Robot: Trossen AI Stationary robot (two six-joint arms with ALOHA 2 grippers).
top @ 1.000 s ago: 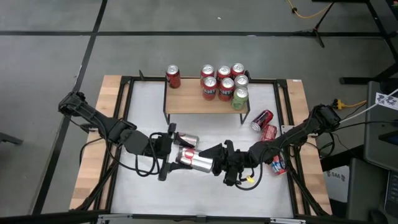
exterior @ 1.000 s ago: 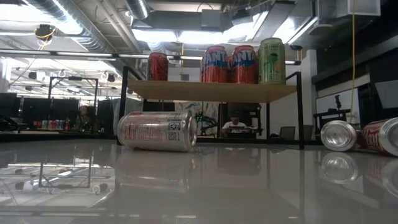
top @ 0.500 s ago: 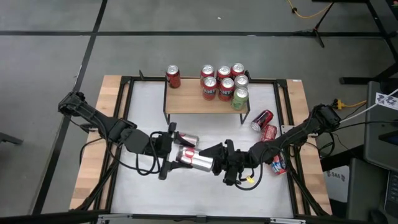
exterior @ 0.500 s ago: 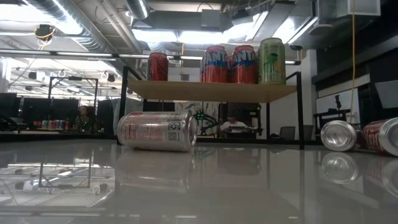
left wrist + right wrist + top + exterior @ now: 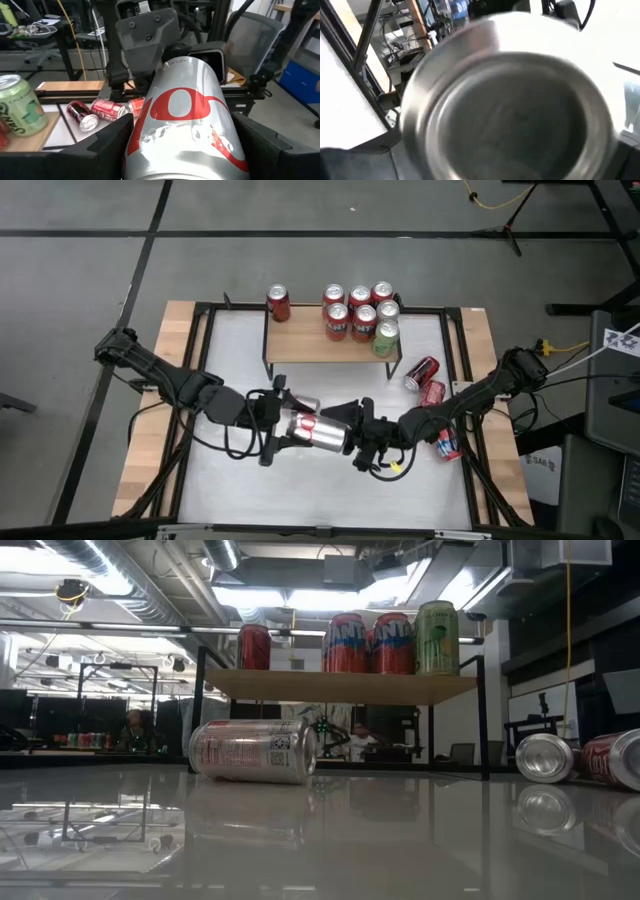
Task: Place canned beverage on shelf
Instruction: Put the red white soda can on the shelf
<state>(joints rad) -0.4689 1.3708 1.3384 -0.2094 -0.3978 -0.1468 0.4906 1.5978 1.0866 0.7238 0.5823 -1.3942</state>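
A silver can with a red emblem (image 5: 320, 433) hangs level above the table's middle, with my left gripper (image 5: 298, 430) shut on it. My right gripper (image 5: 347, 432) stands open at the can's right end (image 5: 510, 105), which fills its wrist view, one finger on either side. Whether they touch the can cannot be told. The shelf (image 5: 320, 348) stands at the table's far side. Several upright red cans and a green one (image 5: 386, 338) rest on its plank top. One more silver can (image 5: 255, 750) lies on its side on the table in front of the shelf. My left gripper pinches the can's side walls (image 5: 137, 135) between its two fingers (image 5: 100, 145), at the can's left half. The fingers come level from the table's left and lie along the can. The can is lifted clear of the table, lying level.
Three red cans (image 5: 422, 372) (image 5: 432, 393) (image 5: 447, 445) lie on their sides near the table's right edge. A black metal frame (image 5: 470, 430) runs along the table's sides. Bare white table shows toward the near edge (image 5: 320, 490).
My right gripper has opened at the can's right end, let go of it and tipped slightly. The can stays level in my left gripper.
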